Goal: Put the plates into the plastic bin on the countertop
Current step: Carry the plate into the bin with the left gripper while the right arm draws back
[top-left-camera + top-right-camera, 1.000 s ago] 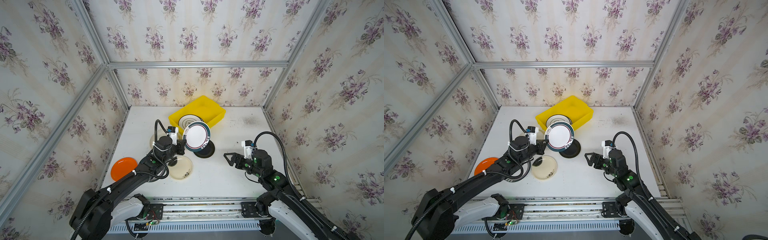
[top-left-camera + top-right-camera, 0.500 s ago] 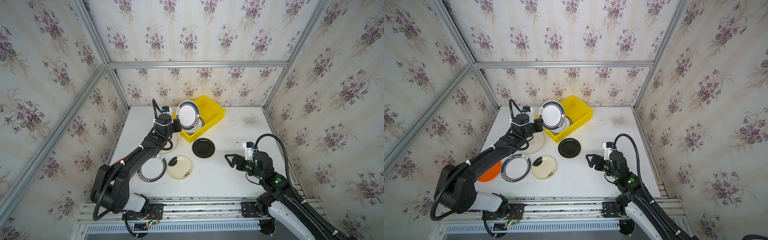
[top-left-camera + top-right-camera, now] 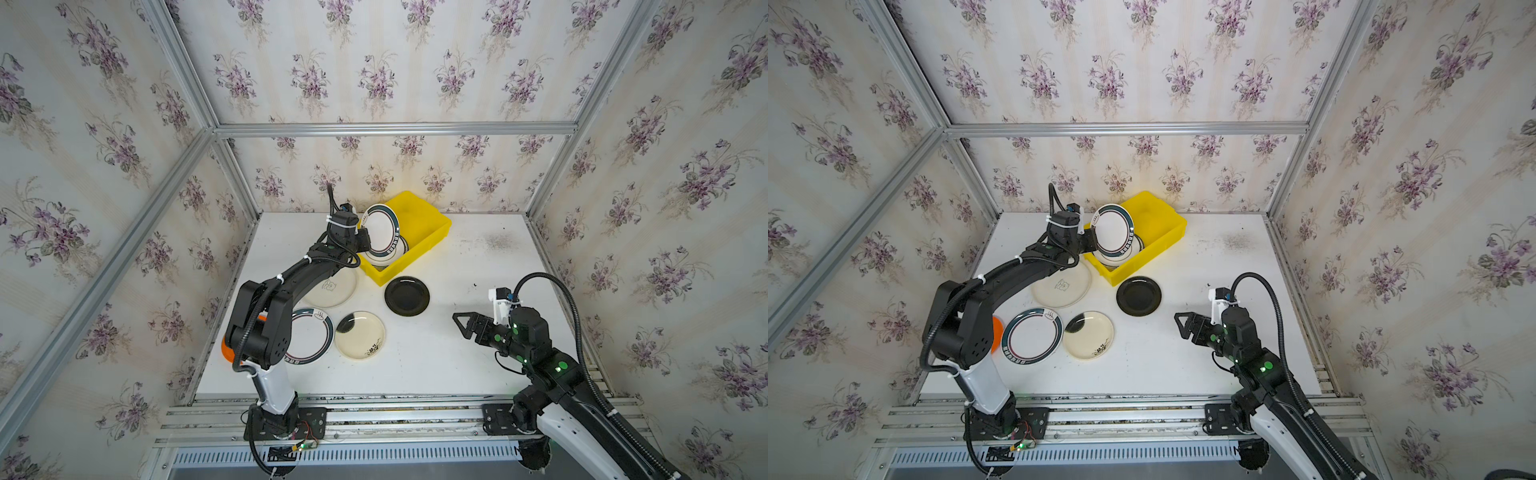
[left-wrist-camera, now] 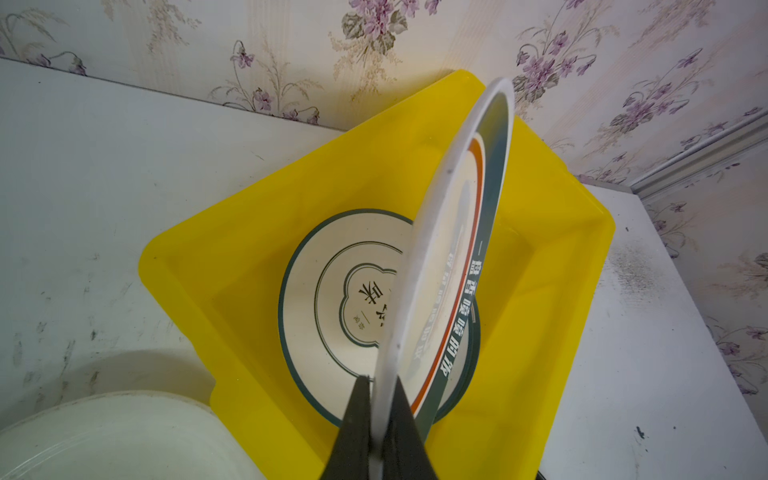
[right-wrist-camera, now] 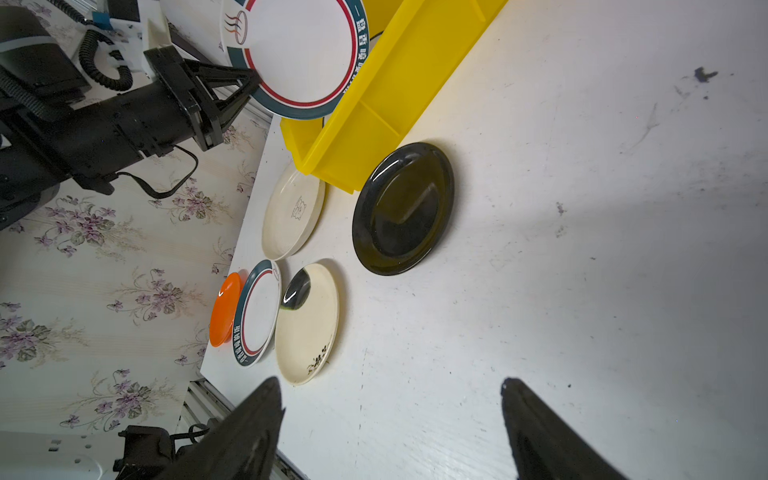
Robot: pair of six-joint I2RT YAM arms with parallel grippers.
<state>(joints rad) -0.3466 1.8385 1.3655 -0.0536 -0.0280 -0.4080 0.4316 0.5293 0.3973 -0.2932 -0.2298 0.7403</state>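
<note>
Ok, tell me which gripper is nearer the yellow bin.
Left. The left gripper holds a green-rimmed plate over the yellow bin; the right gripper hovers open to the right of the black plate.

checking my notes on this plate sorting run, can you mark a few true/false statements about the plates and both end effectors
1. The left end effector is shut on a green-rimmed plate, held on edge above the yellow bin. True.
2. The black plate lies inside the bin. False: it lies on the countertop, just outside the bin.
3. The right end effector is open and holds nothing. True.
4. The bin is empty. False: a flat plate with a green rim already lies in it.
</note>
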